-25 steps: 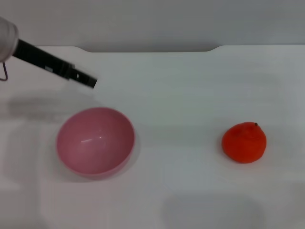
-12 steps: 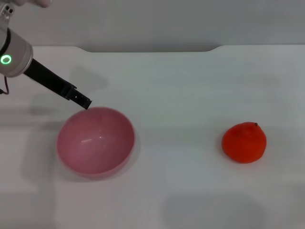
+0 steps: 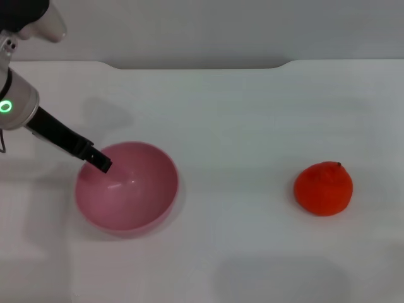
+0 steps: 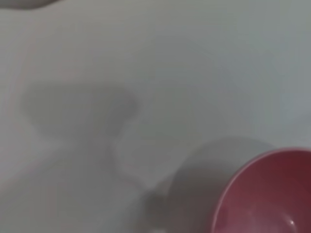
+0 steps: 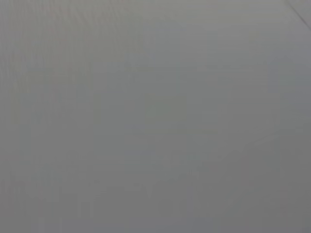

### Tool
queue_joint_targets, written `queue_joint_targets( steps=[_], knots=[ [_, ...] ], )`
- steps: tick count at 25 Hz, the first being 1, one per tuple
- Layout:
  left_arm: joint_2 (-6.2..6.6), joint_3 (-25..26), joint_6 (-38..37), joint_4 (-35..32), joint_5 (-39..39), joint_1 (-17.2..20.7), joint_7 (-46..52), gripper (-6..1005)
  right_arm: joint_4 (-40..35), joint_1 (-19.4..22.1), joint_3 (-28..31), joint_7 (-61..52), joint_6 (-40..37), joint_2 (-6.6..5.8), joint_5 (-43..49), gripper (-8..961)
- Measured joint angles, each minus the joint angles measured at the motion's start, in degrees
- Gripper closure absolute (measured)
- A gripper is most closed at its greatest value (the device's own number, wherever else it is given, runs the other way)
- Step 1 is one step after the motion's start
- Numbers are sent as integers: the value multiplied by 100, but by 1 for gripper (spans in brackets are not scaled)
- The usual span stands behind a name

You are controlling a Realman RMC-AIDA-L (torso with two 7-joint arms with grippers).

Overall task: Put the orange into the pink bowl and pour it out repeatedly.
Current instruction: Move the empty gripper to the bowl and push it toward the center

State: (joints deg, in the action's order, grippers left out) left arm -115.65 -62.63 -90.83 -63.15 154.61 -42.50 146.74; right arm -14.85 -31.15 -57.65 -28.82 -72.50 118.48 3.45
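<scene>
Left pincer (image 3: 101, 164) at the glossy pink plastic bowl's (image 3: 136, 208) rim, opening unclear; lumpy red-orange fruit (image 3: 323, 188) well apart on the white surface (image 3: 240, 126)

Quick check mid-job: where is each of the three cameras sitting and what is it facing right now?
Head view: on the robot's head, looking forward and down at the white table, the pink bowl and the orange; the left arm shows, its left gripper at the bowl's rim.
Left wrist view: on the left wrist, facing table and bowl; none of the robot's body shows.
Right wrist view: on the right wrist, showing only plain grey surface.
Shared: head and left wrist both show the bowl.
</scene>
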Motion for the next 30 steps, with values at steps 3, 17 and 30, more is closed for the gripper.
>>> queue_joint_targets(
  steps=[3, 17, 30],
  knots=[
    [0, -18, 24, 21, 2, 37, 6, 176, 0, -8, -9, 0, 2, 0, 1, 426],
    [-24, -40, 347, 273, 1, 313, 38, 191, 0, -35, -36, 0, 9, 0, 15, 426],
    [-81, -56, 522, 410, -1, 343, 7, 204, 0, -40, -35, 0, 9, 0, 16, 425]
  ],
)
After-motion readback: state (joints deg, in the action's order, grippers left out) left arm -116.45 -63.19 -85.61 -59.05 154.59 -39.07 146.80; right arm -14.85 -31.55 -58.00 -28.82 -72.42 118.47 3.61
